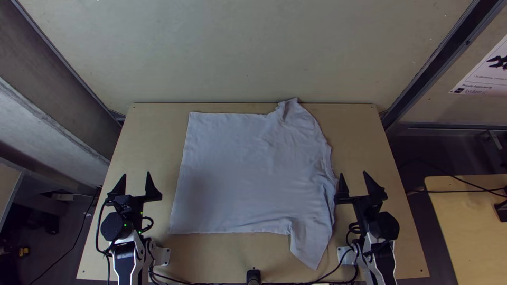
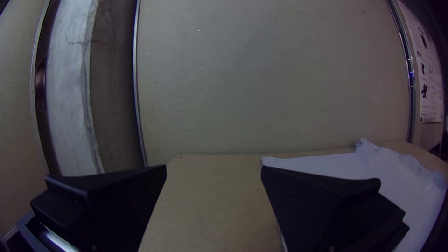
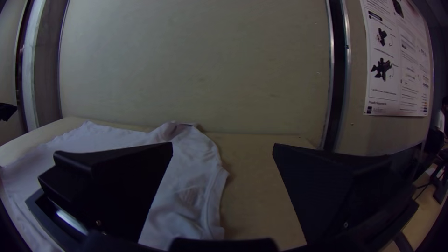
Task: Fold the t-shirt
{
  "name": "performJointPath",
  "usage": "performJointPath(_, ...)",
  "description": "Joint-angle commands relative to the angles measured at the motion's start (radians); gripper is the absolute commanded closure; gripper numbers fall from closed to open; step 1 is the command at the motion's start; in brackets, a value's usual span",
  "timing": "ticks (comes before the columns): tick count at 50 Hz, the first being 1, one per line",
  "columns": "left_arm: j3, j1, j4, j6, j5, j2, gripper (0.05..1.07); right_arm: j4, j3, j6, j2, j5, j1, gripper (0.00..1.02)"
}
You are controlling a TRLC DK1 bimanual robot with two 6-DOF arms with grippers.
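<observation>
In the top view a white t-shirt (image 1: 248, 169) lies spread on the table, hem toward the left, collar side toward the right, one sleeve at the far edge and one pointing to the near edge. My left gripper (image 1: 136, 184) stands open left of the shirt, apart from it. Just beside the shirt's right edge is my right gripper (image 1: 355, 184), open and holding nothing. In the left wrist view, the left gripper (image 2: 213, 172) has its fingers wide apart, the shirt (image 2: 406, 191) beyond one. The right wrist view has the right gripper (image 3: 223, 149) spread, with the shirt (image 3: 186, 182) partly behind a finger.
Bare wooden table (image 1: 364, 137) borders the shirt on all sides. A pale wall panel (image 1: 248, 53) rises behind the far edge. Cables (image 1: 174, 281) run along the near edge around a small black object (image 1: 253, 275). A separate table (image 1: 470, 227) stands off to the right.
</observation>
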State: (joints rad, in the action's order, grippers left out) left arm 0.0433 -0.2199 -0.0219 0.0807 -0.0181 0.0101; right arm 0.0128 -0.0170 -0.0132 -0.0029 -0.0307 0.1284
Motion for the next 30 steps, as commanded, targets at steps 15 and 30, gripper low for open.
performJointPath(15, 0.063, 0.031, -0.147, 0.028, -0.016, -0.010, 0.10, 0.069, -0.169, -0.090, 0.020, -0.009, -0.009, 0.04)
performJointPath(30, 0.175, 0.053, -0.234, 0.045, -0.025, 0.076, 0.10, 0.116, -0.393, -0.114, 0.216, -0.009, -0.010, 0.04)
